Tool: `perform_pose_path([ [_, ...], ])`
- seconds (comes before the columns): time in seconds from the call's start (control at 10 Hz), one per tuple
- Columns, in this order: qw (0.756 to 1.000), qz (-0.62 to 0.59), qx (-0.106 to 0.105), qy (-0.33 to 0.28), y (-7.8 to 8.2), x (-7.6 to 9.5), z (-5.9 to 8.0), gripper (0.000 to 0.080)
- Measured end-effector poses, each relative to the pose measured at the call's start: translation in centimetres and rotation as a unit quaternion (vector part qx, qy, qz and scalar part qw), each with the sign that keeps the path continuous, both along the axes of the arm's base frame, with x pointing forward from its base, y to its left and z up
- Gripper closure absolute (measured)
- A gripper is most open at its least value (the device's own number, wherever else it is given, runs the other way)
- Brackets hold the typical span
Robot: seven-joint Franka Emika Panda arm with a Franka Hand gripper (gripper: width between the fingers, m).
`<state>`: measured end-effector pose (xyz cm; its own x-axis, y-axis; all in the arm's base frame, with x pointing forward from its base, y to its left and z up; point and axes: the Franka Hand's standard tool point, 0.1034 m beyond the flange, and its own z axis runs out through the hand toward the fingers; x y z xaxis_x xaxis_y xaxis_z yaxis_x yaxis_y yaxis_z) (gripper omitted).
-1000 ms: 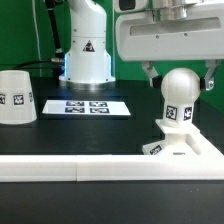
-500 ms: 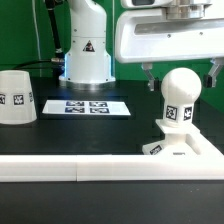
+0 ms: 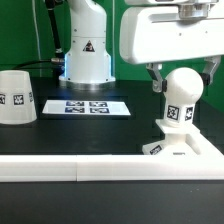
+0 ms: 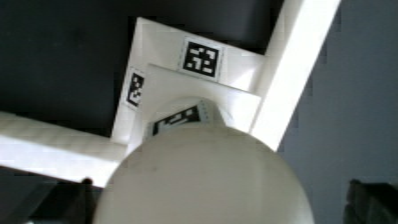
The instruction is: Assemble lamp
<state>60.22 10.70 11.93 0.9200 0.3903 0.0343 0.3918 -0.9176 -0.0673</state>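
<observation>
The round bulb (image 3: 181,96) stands almost upright on its neck in the flat square base (image 3: 186,146) at the exterior view's right. My gripper (image 3: 182,78) is open and straddles the top of the bulb, with one finger (image 3: 156,78) on each side and one touching it. In the wrist view the bulb (image 4: 196,170) fills the space between the dark fingertips (image 4: 68,198), and the tagged base (image 4: 192,60) lies beyond it; the gripper (image 4: 222,200) holds nothing. The tapered shade (image 3: 17,97) stands alone at the exterior view's left.
The marker board (image 3: 87,106) lies flat in the middle of the black table. The robot's white pedestal (image 3: 85,50) stands behind it. A white rail (image 3: 70,168) runs along the front edge, close to the lamp base.
The gripper has shifted slightly toward the exterior view's right over the bulb. The bulb has tipped slightly to the right; the base and shade have not moved.
</observation>
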Motion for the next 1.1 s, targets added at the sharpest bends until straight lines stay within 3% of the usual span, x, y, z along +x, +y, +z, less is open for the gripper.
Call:
perform_pose_path([
  [0.3, 0.987, 0.157, -0.012, -0.018, -0.15, 0.26, 0.06, 0.0101],
  [0.6, 0.941, 0.335, -0.044, -0.034, 0.17, 0.75, 0.22, 0.0101],
  [1.1, 0.877, 0.476, -0.054, -0.032, -0.02, 0.83, -0.39, 0.0101],
])
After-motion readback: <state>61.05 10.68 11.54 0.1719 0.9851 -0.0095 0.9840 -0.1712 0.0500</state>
